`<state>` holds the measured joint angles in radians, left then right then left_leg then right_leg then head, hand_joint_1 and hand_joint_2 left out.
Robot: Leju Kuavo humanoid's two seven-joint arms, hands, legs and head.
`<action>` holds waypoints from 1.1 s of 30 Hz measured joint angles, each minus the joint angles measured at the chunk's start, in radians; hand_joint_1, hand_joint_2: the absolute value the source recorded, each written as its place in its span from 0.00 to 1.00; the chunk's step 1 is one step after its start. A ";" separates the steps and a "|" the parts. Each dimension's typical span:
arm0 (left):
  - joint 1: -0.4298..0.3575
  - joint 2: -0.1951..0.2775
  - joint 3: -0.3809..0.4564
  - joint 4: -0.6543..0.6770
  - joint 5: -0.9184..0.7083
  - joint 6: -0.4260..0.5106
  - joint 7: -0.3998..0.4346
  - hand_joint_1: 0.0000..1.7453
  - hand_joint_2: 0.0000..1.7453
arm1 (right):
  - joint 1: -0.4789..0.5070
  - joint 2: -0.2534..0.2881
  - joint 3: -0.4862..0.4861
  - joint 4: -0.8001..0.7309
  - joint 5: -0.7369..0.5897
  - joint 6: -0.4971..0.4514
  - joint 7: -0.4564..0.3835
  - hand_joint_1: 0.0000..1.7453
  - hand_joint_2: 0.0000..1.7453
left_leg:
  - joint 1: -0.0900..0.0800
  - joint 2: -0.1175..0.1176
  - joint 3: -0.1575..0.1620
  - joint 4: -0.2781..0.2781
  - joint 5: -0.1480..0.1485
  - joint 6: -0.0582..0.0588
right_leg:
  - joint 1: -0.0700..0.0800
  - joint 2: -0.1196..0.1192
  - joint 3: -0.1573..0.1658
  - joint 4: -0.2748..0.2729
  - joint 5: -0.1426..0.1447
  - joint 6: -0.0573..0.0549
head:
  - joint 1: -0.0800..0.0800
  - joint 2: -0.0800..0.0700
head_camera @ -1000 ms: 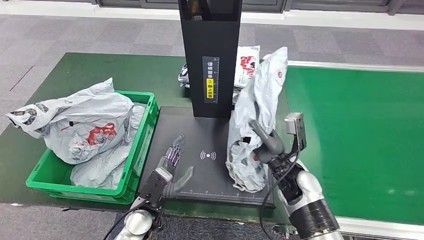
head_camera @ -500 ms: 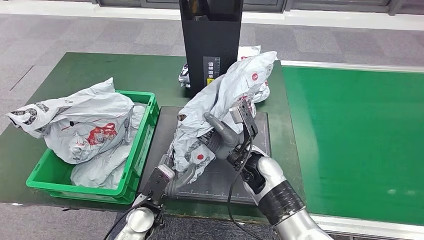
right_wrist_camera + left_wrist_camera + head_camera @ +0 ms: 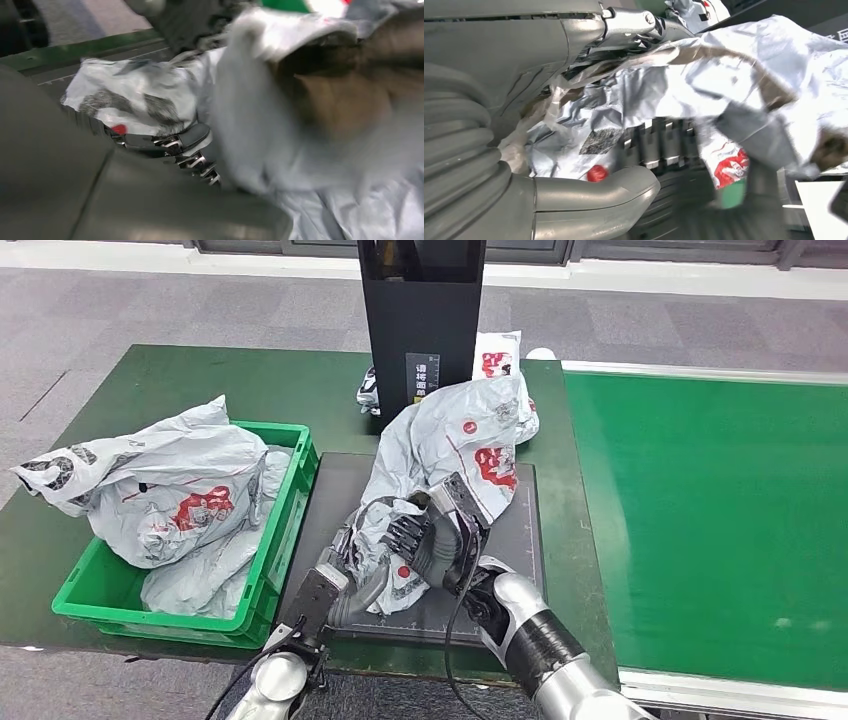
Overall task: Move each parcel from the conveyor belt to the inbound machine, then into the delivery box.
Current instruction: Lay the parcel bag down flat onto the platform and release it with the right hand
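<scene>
1. A grey plastic parcel with red and black print is lying crumpled and slanting across the black pad of the inbound machine, its upper end reaching the foot of the machine's black upright column and its lower end bunching near the pad's front edge.
2. The inbound machine is standing on the green table between the delivery box and the conveyor belt.
3. The delivery box, a green crate, is holding several grey parcels that are heaping above its rim.
4. The conveyor belt is stretching flat and green to the right of the machine.
5. Another white parcel is lying behind the column.
</scene>
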<state>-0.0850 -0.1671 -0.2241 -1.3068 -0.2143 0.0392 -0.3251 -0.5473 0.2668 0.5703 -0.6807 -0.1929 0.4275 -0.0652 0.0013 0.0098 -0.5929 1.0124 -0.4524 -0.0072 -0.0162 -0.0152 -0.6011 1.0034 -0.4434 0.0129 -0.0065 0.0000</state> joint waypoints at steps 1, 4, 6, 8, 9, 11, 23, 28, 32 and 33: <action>0.001 0.000 0.000 0.000 -0.001 0.001 0.002 0.00 1.00 | 0.003 0.000 0.006 0.006 0.007 0.000 -0.002 0.00 0.00 | 0.000 0.000 0.000 0.000 0.000 0.000 | 0.000 0.000 0.000 0.000 0.000 0.000 | 0.000 0.000; 0.004 0.000 0.000 -0.002 -0.006 0.003 0.006 0.00 1.00 | 0.009 0.000 0.018 0.011 0.022 -0.004 -0.009 0.00 0.00 | 0.000 0.000 0.000 0.000 0.000 0.000 | 0.000 0.000 0.000 0.000 0.000 0.000 | 0.000 0.000; 0.009 0.000 0.000 -0.007 -0.008 0.003 0.008 0.00 1.00 | 0.017 -0.004 0.021 0.003 0.033 -0.018 -0.021 0.00 0.00 | 0.000 0.000 0.000 0.000 0.000 0.000 | 0.000 0.000 0.000 0.000 0.000 0.000 | 0.000 0.000; 0.019 0.000 0.001 -0.016 -0.014 0.003 0.009 0.00 1.00 | 0.036 -0.015 0.021 -0.036 0.044 -0.040 -0.033 0.00 0.00 | 0.000 0.000 0.000 0.000 0.000 0.000 | 0.000 0.000 0.000 0.000 0.000 0.000 | 0.000 0.000; 0.024 0.000 0.002 -0.021 -0.016 0.003 0.010 0.00 1.00 | 0.048 -0.023 0.021 -0.066 0.047 -0.048 -0.032 0.00 0.00 | 0.000 0.000 0.000 0.000 0.000 0.000 | 0.000 0.000 0.000 0.000 0.000 0.000 | 0.000 0.000; 0.034 0.000 0.005 -0.029 -0.019 0.003 0.010 0.00 1.00 | 0.070 -0.039 0.021 -0.129 0.049 -0.057 -0.023 0.00 0.00 | 0.000 0.000 0.000 0.000 0.000 0.000 | 0.000 0.000 0.000 0.000 0.000 0.000 | 0.000 0.000; 0.085 0.000 0.049 -0.072 -0.045 0.006 0.006 0.00 1.00 | 0.253 -0.136 -0.061 -0.588 0.131 -0.186 -0.105 0.00 0.00 | 0.000 0.000 0.000 0.000 -0.001 0.000 | 0.000 0.000 -0.001 -0.001 -0.001 0.000 | 0.000 0.000; 0.107 -0.004 0.078 -0.100 -0.068 0.006 0.006 0.00 1.00 | 0.368 -0.155 -0.153 -0.829 0.266 -0.325 -0.137 0.00 0.00 | 0.000 0.000 0.000 0.000 -0.001 0.000 | 0.000 0.000 -0.001 -0.001 -0.001 0.000 | 0.000 0.000; 0.127 -0.010 0.091 -0.123 -0.089 0.006 0.007 0.00 1.00 | 0.470 -0.155 -0.225 -1.037 0.396 -0.442 -0.168 0.00 0.00 | 0.000 0.000 0.000 0.000 -0.003 0.000 | 0.000 0.000 -0.001 -0.001 -0.002 0.000 | 0.000 0.000; 0.131 -0.011 0.093 -0.128 -0.093 0.006 0.007 0.00 1.00 | 0.494 -0.155 -0.235 -1.078 0.415 -0.465 -0.181 0.00 0.00 | 0.000 0.000 0.000 0.000 -0.003 -0.001 | 0.000 0.000 -0.001 -0.001 -0.002 0.000 | 0.000 0.000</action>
<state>0.0462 -0.1781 -0.1315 -1.4345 -0.3074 0.0449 -0.3179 -0.0529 0.1118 0.3350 -1.7588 0.2219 -0.0378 -0.2464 0.0011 0.0102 -0.5929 1.0125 -0.4558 -0.0077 -0.0163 -0.0150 -0.6016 1.0022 -0.4454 0.0128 -0.0067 0.0000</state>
